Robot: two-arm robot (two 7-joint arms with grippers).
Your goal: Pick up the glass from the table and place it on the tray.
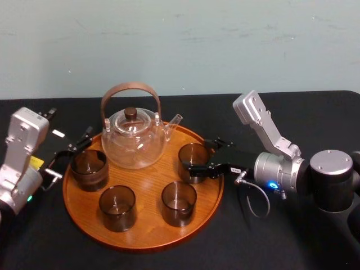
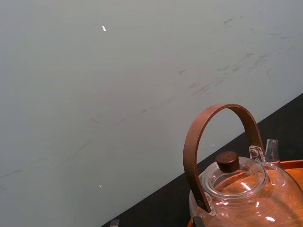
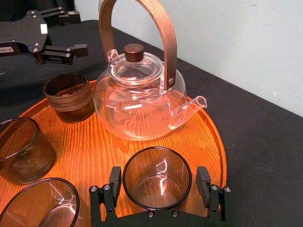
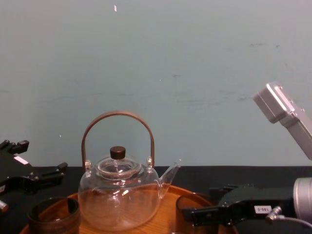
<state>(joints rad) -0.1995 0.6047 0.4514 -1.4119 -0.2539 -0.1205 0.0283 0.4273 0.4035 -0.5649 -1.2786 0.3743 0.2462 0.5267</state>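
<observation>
- Clearly, in the head view the glass [image 1: 190, 153] stands upright inside the right edge of the tray [image 1: 143, 230]. The right pincer [image 1: 198, 156] reaches in from the right side of the bench [image 1: 270, 247] and straddles it. Three other glasses [image 1: 117, 207] and a teapot [image 1: 135, 143] share the tray. The left pincer [image 1: 79, 145] hangs at the tray's left edge, just beside the leftmost glass, with its jaws apart and holding nothing.
- The left wrist view looks past the teapot [image 2: 236, 189] to a pale wall [image 2: 118, 85], with a sliver of the tray's rim [image 2: 293, 163].
- In the right wrist view the glass [image 3: 157, 170] sits on the wood between the two fingers [image 3: 115, 182]. The jaws are wide, and a thin gap shows on at least one side, so I judge the glass is resting on the tray rather than gripped.
- The chest view shows the right pincer [image 4: 195, 212] low at the tray's right edge, beside the teapot [image 4: 119, 195].
- Handling, as a judgement:
  - The glass looks thin-walled, light, stiff, slick and breakable.
  - The sound grip is across its mid-wall from opposite sides, with gentle pressure.
  - Any retreat should go straight back, so that a finger does not drag or tip it against the teapot's spout.
</observation>
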